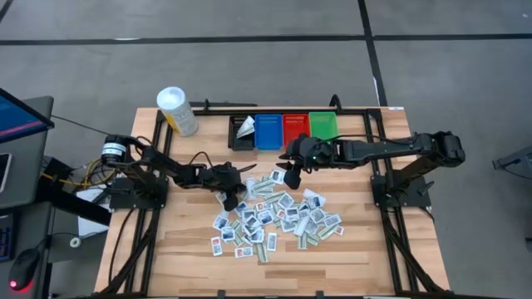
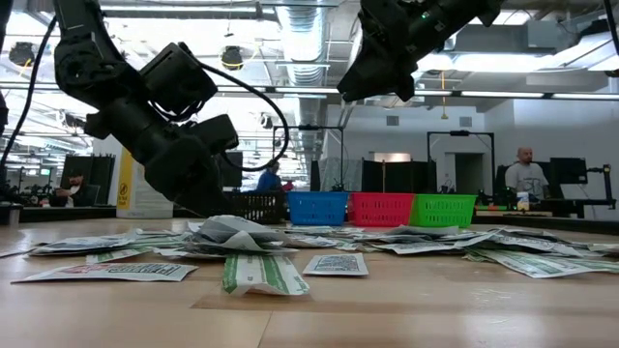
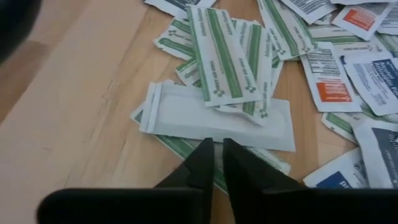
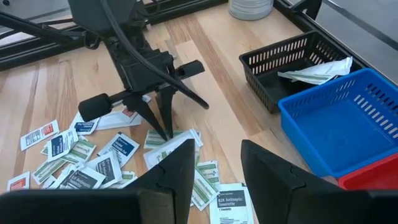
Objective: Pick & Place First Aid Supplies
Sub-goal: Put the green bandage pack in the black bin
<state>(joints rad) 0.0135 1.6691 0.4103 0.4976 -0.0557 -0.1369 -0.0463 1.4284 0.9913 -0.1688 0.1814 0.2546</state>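
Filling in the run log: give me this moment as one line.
left gripper: closing on plain white packet at pile edge | right gripper: open, empty, hovering above pile | black bin: holds packets

Even, bright overhead light falls on the wooden table [image 1: 191,249], with only soft, faint shadows. In the low view, ceiling lamps [image 2: 232,58] glare, and the nearest packets [image 2: 261,274] blur.

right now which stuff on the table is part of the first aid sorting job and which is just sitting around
Part of the job:
- first aid packets spread over the table
- white packet at the left gripper
- black bin, blue bin, red bin, green bin
- right gripper, open, above the pile

Just lying about:
- white tub, yellow label
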